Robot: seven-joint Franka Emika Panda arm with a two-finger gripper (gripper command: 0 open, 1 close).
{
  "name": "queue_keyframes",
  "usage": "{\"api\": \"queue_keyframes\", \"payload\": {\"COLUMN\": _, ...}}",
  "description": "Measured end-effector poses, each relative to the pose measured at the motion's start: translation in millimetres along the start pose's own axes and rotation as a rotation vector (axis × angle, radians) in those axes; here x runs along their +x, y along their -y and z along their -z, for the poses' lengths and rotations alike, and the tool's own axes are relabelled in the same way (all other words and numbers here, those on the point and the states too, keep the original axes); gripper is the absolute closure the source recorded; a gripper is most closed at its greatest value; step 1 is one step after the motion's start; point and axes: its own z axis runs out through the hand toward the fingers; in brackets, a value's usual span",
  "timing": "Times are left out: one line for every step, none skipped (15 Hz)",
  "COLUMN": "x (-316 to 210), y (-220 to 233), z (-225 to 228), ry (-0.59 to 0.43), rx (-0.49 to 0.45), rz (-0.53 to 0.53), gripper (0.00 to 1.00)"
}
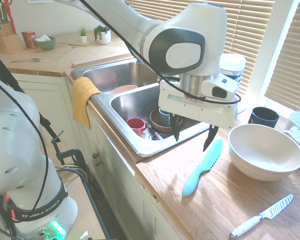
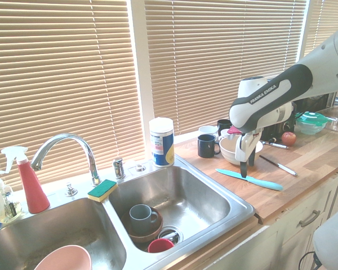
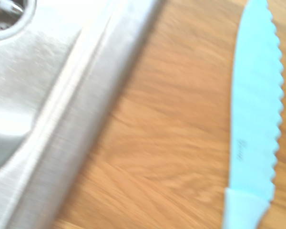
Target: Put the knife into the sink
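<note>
- Gripper [image 1: 192, 138] hangs over the wooden counter [image 1: 225, 200] at the sink-side edge, dark fingers spread wide, pointing down, nothing between them.
- Knife [image 1: 203, 167] lies flat on the counter just beside the gripper, not touched by either finger; blade tip near one fingertip, handle toward the counter's front edge.
- Knife look: pale turquoise, blade set in a separate handle, serrated along one side, rounded handle; wrist view shows the blade [image 3: 255, 119] with faint print on it, too blurred to read.
- Sink [image 1: 121, 134]: double-basin stainless steel, wide flat rim butting the counter's end; curved chrome faucet [image 2: 65, 147] at the back rim.
- Near basin holds a grey mug [image 2: 142, 216] in a brown bowl [image 2: 152, 232], plus a red cup [image 1: 136, 125]; drain partly hidden behind them.
- Far basin has a pink bowl [image 2: 63, 260], cut off by the frame edge in the second exterior view.
- Yellow cloth [image 1: 83, 99] hangs over the sink's front edge.
- Green-yellow sponge [image 2: 102, 190] on the divider's back end, white canister [image 2: 161, 142] at the back rim corner, red spray bottle [image 2: 29, 179] at the far end.
- Counter past the knife: big white bowl [image 1: 264, 151], dark mug [image 1: 263, 117], white-handled knife [image 1: 261, 215] near the front corner.
- Room: kitchen, wooden blinds [image 2: 214, 56] across the windows, cream cabinets [image 1: 125, 195] below.
- Wrist view soft overall; sink rim [image 3: 71, 129] only a blurred metal band.
</note>
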Motion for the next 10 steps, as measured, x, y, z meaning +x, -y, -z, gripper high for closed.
{"api": "queue_keyframes", "payload": {"x": 1.9, "y": -5.7, "z": -8.6, "ry": 0.005, "rx": -0.005, "rz": -0.007, "gripper": 0.00}}
{"api": "queue_keyframes", "payload": {"x": 4.2, "y": -9.2, "z": -16.3, "ry": 0.007, "rx": -0.012, "rz": -0.009, "gripper": 0.00}}
{"api": "queue_keyframes", "payload": {"x": 6.0, "y": -11.4, "z": -23.6, "ry": 0.009, "rx": -0.016, "rz": -0.010, "gripper": 0.00}}
{"api": "queue_keyframes", "payload": {"x": 7.5, "y": -12.1, "z": -30.0, "ry": 0.012, "rx": -0.017, "rz": -0.011, "gripper": 0.00}}
{"api": "queue_keyframes", "payload": {"x": 8.1, "y": -12.4, "z": -35.5, "ry": 0.019, "rx": -0.019, "rz": -0.012, "gripper": 0.00}}
{"api": "queue_keyframes", "payload": {"x": 8.4, "y": -12.1, "z": -39.6, "ry": 0.026, "rx": -0.022, "rz": -0.011, "gripper": 0.00}}
{"api": "queue_keyframes", "payload": {"x": 8.8, "y": -12.1, "z": -42.8, "ry": 0.029, "rx": -0.025, "rz": -0.010, "gripper": 0.00}}
{"api": "queue_keyframes", "payload": {"x": 9.2, "y": -12.7, "z": -45.5, "ry": 0.032, "rx": -0.025, "rz": -0.011, "gripper": 0.00}}
{"api": "queue_keyframes", "payload": {"x": 10.0, "y": -13.0, "z": -48.0, "ry": 0.030, "rx": -0.025, "rz": -0.012, "gripper": 0.00}}
{"api": "queue_keyframes", "payload": {"x": 11.3, "y": -14.1, "z": -50.2, "ry": 0.025, "rx": -0.023, "rz": -0.016, "gripper": 0.00}}
